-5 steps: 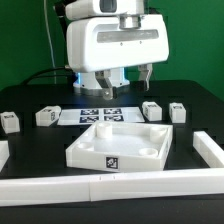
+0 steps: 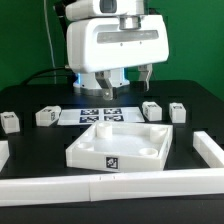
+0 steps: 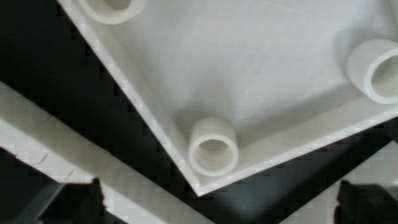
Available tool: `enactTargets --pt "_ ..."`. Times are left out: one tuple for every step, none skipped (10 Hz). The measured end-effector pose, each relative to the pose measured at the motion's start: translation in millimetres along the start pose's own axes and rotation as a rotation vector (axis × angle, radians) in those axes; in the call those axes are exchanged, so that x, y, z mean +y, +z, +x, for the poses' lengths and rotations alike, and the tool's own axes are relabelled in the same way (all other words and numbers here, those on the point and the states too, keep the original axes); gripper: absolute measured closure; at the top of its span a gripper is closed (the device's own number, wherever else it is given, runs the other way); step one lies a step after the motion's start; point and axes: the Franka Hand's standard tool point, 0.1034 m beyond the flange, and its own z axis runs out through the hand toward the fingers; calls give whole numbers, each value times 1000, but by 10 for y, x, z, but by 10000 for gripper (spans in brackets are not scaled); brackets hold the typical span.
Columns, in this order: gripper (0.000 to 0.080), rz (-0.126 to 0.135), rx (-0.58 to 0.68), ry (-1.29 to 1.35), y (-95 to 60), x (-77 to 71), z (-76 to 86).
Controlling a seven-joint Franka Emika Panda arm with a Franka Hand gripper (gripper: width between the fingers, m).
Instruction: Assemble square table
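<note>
The square tabletop (image 2: 118, 140) is a white tray with a raised rim and a tag on its front wall, lying at the table's middle. Four white tagged leg blocks lie behind it: two on the exterior view's left (image 2: 9, 122) (image 2: 46, 116) and two on its right (image 2: 152, 111) (image 2: 178, 112). My gripper (image 2: 127, 80) hangs open and empty above the tabletop's near side. In the wrist view the tabletop's inside (image 3: 249, 70) shows with a round socket (image 3: 214, 151) in its corner. My open gripper (image 3: 214, 203) is above that corner, with dark fingertips (image 3: 63, 200) on both sides.
The marker board (image 2: 100, 115) lies flat behind the tabletop. Long white border bars run along the front (image 2: 110, 186), the exterior view's right (image 2: 208, 150) and its left (image 2: 3, 152). One bar (image 3: 45, 135) crosses the wrist view beside the tabletop.
</note>
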Motion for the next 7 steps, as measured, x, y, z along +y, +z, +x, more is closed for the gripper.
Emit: enactTargets --pt "150 -2 -4 -11 4 -10 -6" --pt "150 -10 -35 -96 52 -116 -72" --pt "150 -15 -52 -169 113 -210 -115" --pt "150 -24 -47 -201 163 -334 -118" --pt "150 -19 -52 -229 218 -444 -151" --pt "150 -4 -50 -215 238 -407 -235" --pt "150 -7 -50 -211 232 -390 -231"
